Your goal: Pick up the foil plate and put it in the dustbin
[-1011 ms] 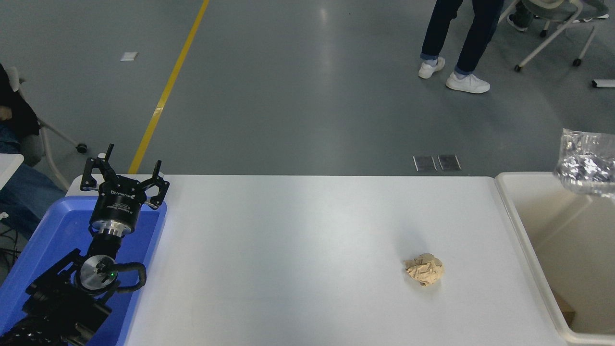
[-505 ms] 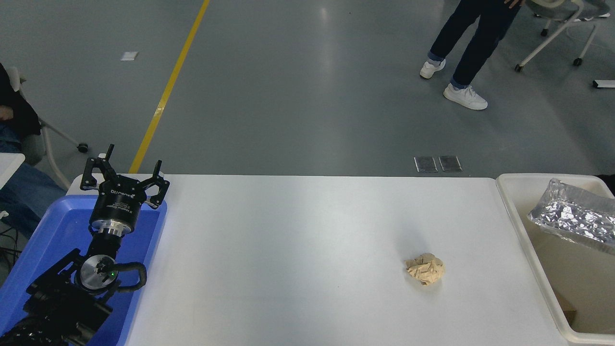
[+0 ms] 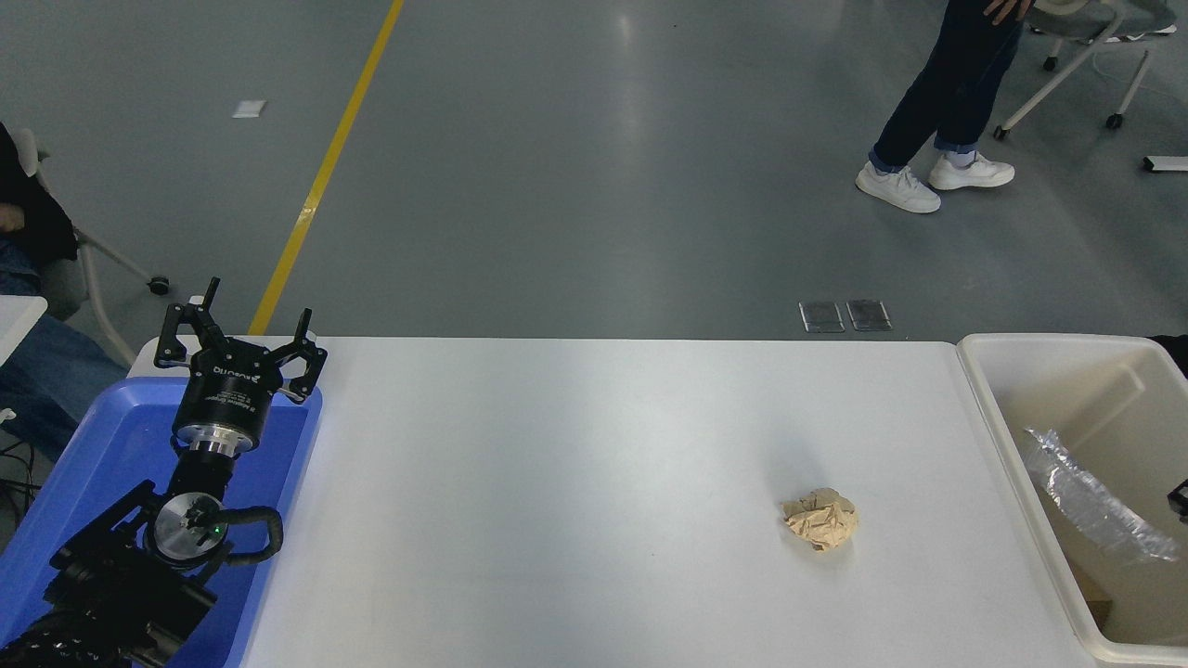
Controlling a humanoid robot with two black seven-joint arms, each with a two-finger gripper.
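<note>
The grey floor fills the upper half of the frame, with a yellow line [image 3: 325, 167] running down at upper left, a person [image 3: 947, 102] standing at upper right beside a wheeled chair [image 3: 1077, 56], and another seated person partly visible at the left edge.

The white worktop [image 3: 557, 482] spans the lower half: smooth, matte and flat, so thin things lying on it offer little edge to get under.

The dustbin [image 3: 984, 417] sits at the lower right, its thick rim against the worktop's right end. Inside it lies the foil plate [image 3: 1086, 501], tilted along the deep beige interior, below the rim. I judge the plate very light, thin and easily crushed, with sharp wrinkled edges; its rolled rim is the natural place to pinch, since the shiny walls would dent and slip. Being in the bin already, it seems to need no further handling.

A blue tray [image 3: 93, 464] occupies the lower left, with the left end effector [image 3: 239, 345] parked above it, its fingers spread apart and holding nothing.

A small tan paper ball [image 3: 819, 520] rests on the worktop at lower centre-right, well apart from the bin.

At the right edge a black sliver [image 3: 1180, 499] shows, perhaps the right end effector; I cannot tell whether it is spread or closed.
</note>
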